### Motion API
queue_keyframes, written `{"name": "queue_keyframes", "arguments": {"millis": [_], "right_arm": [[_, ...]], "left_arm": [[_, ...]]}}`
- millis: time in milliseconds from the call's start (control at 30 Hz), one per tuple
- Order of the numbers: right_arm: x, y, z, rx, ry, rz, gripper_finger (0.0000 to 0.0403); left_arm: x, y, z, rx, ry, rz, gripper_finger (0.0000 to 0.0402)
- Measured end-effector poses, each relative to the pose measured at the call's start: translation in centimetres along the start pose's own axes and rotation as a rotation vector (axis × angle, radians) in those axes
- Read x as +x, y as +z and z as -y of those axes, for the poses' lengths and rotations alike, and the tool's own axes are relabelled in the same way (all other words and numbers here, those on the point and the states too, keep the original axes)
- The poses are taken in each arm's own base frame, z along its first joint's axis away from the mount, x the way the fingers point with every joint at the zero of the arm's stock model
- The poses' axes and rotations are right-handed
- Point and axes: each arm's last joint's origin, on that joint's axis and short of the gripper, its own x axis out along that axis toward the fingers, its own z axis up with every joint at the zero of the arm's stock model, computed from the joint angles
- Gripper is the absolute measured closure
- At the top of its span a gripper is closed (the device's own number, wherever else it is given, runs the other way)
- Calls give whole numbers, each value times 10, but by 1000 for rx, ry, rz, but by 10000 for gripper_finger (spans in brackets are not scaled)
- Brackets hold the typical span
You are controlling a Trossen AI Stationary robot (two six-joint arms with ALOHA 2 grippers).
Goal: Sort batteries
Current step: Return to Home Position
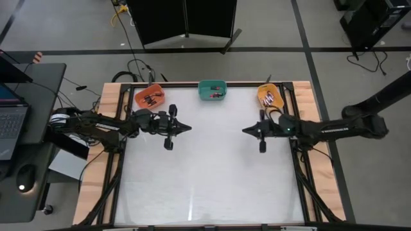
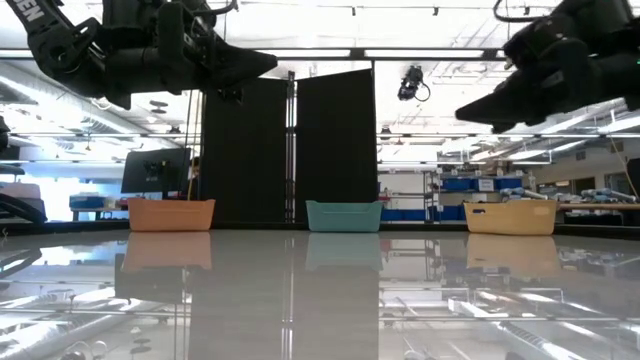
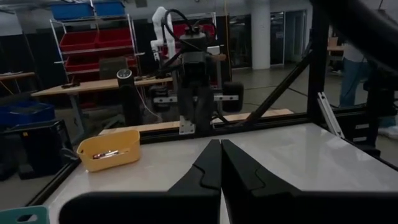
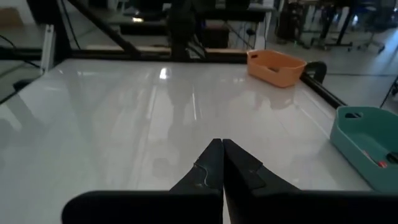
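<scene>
Dark, red, silvery batteries (image 1: 151, 99) sit binned; left claw (image 1: 187, 128), right claw (image 1: 244, 130) pressed together.

Bright ceiling strip lights (image 2: 425, 53) throw glare streaks across the glossy white table (image 2: 320, 300); above it, lighting is even.

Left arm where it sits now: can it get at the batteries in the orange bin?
Probably yes. The orange bin sits close by the left arm, open-topped, with nothing over its batteries. The jaws are shut and point away from it, so the arm must turn and open first.
</scene>
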Motion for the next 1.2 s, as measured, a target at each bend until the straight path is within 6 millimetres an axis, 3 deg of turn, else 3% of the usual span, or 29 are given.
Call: {"name": "queue_keyframes", "arguments": {"millis": [300,400,733,1200], "right_arm": [[-27,-18,-1,52,-27,84,396],[-32,-24,-1,53,-28,110,396],[-44,-29,-1,69,-31,152,396],[-54,-30,0,67,-49,180,396]], "left_arm": [[-2,-1,-3,21,18,4,395],[-13,-5,-4,19,42,48,395],[-81,-24,2,-52,139,192,393],[-97,-18,0,15,204,102,392]]}}
